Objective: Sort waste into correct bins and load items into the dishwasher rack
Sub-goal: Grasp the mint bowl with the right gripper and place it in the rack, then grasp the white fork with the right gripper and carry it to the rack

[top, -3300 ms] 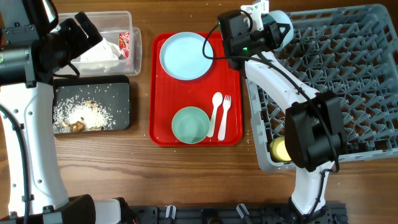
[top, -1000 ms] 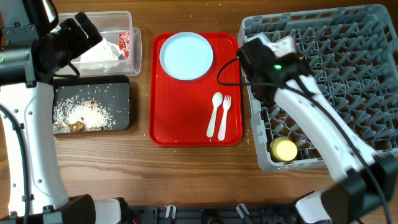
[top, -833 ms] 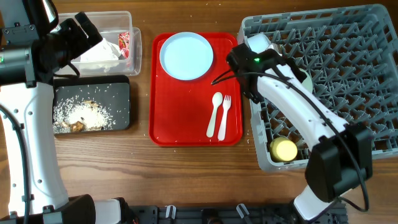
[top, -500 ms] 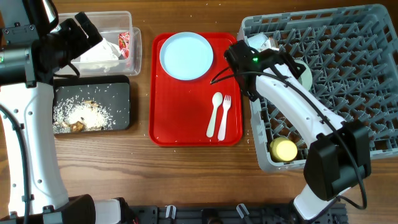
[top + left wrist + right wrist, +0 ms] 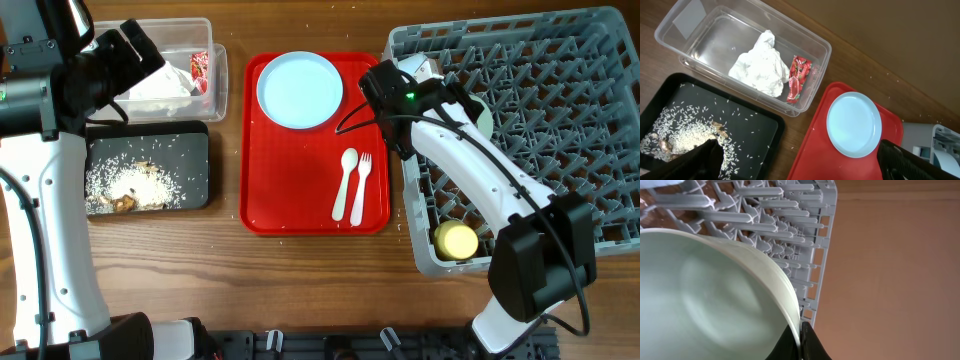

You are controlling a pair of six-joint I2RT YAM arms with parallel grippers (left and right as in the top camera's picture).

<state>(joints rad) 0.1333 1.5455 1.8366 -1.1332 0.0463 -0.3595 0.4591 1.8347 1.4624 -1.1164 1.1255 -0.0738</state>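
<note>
My right gripper (image 5: 460,100) is shut on the rim of the mint-green bowl (image 5: 485,118), which stands tilted on edge among the pegs at the left side of the grey dishwasher rack (image 5: 560,60). In the right wrist view the bowl (image 5: 705,295) fills the left and my fingers (image 5: 800,341) pinch its rim. A yellow cup (image 5: 457,240) sits in the rack's front left corner. The pale blue plate (image 5: 299,90), white spoon (image 5: 345,183) and fork (image 5: 361,186) lie on the red tray (image 5: 270,190). My left gripper (image 5: 805,165) is open and empty above the bins.
The clear tub (image 5: 215,95) holds the white napkin (image 5: 761,71) and red wrapper (image 5: 797,85). The black tray (image 5: 195,140) holds rice and brown scraps (image 5: 685,137). The rack's outer wall (image 5: 825,245) borders bare wood on the right.
The mint-green bowl has left the red tray; my right gripper carried it to the rack's left side and has tilted it among the pegs. The left arm has not moved.
</note>
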